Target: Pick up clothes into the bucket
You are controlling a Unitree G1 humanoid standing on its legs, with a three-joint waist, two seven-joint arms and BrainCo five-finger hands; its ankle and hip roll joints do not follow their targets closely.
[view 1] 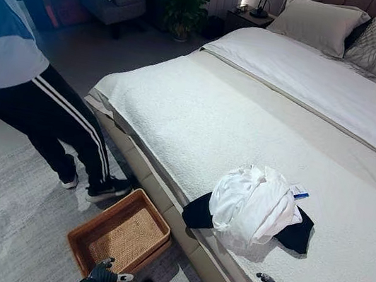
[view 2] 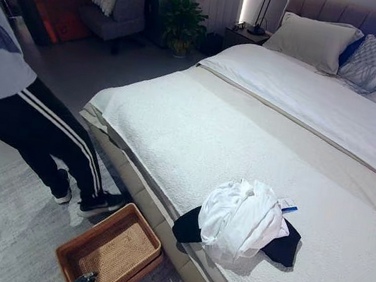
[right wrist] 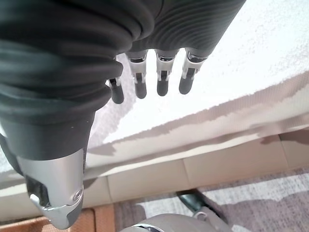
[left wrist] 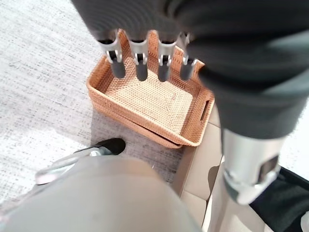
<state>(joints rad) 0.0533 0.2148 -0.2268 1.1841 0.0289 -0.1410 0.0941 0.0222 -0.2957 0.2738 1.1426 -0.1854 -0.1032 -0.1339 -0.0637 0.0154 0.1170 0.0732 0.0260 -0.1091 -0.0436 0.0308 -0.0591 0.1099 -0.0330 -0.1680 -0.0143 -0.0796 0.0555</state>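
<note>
**Clothes wait on the bed, basket stands empty**

We see the white garment (view 1: 252, 208) bundled over a black garment (view 1: 200, 211) at lower right of the head views, near the edge of the bed (view 1: 248, 122). The wicker basket (view 1: 123, 236) sits empty on the rug (view 1: 5, 212) at lower centre. Our left hand (left wrist: 145, 63) hangs over the basket, fingers straight, holding nothing; our right hand (right wrist: 154, 79) hovers by the bed edge, equally relaxed and empty. We judge the reach should gather both layers together. A small tag (view 1: 300, 194) shows blue, its print unreadable. A person (view 1: 31, 95) stands at upper left.
</note>
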